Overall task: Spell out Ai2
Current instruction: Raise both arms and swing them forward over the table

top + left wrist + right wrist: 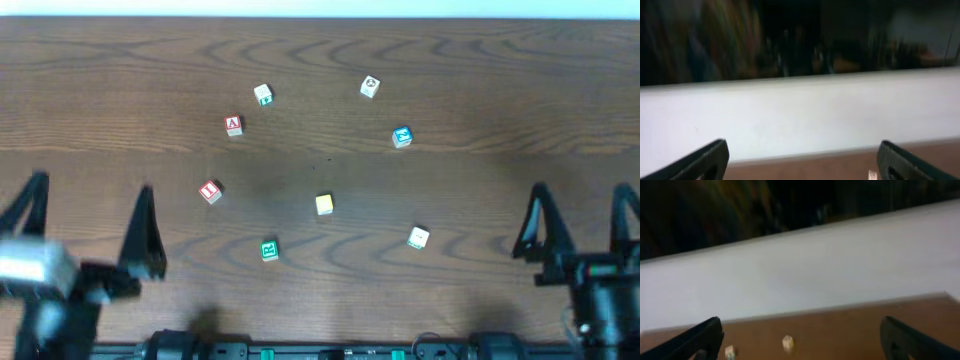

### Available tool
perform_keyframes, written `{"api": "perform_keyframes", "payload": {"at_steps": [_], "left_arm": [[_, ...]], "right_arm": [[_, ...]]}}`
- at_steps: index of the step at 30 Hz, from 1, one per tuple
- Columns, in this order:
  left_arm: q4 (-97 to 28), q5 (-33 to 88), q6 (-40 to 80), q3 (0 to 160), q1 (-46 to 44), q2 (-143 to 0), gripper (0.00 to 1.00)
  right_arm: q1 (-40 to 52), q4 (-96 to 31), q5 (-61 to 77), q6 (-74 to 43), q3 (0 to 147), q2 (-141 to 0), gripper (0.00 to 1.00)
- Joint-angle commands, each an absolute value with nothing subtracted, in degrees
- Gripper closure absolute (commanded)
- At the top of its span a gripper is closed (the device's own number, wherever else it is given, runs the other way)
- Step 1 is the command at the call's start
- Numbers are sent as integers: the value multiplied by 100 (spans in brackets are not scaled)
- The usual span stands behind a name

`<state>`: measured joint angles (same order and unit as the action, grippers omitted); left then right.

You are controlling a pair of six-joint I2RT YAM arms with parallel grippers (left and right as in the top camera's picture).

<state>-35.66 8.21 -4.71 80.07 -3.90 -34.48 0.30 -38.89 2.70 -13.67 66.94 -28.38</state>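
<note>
— Has either arm picked anything up?

— No. The left gripper (90,225) is high above the left side of the table (500,60) with its fingers spread wide and nothing between them. The right gripper (583,222) is the same on the other side, splayed and empty. Both wrist cameras look out from high above the wood at a pale wall (800,115). That fits arms moving with the grippers held level, I'd say so they don't block the overhead camera's sight of the work.

— And the letters?

— Scattered loose around the middle, none touching another. The red block (233,125) on the left seems to show an A on top. A second red block (210,191), nearer the left arm, may carry an I (too small for me to swear to it). The blue block (402,136) on the right could be the 2, but I can't read it.

— So nothing spelled?

— Nothing lined up yet. My guess is the left arm takes the two reds, since they lie on its side, and the right arm takes the blue. The bare patch beside the yellow block (324,204) would serve for the row.
</note>
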Motion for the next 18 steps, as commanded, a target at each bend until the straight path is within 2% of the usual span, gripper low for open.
{"api": "perform_keyframes", "payload": {"at_steps": [1, 5, 8, 14, 18], "left_arm": [[-4399, 729, -469, 9216, -377, -4729, 5], [-5815, 401, -469, 10418, -377, -6228, 5], [-6635, 668, -309, 10901, -377, -7255, 4], [-7317, 1061, -193, 10886, -377, -8720, 5], [-7516, 1059, 305, 10886, -377, -9664, 5]], "right_arm": [[45, -4661, 150, -1433, 7732, -3983, 1], [45, -6086, 239, -1435, 8753, -5330, 1], [45, -6593, 784, -1431, 9048, -6191, 1], [45, -7338, 1127, -1433, 8982, -7450, 1], [47, -7682, 1092, -1409, 8906, -8267, 1]]}}
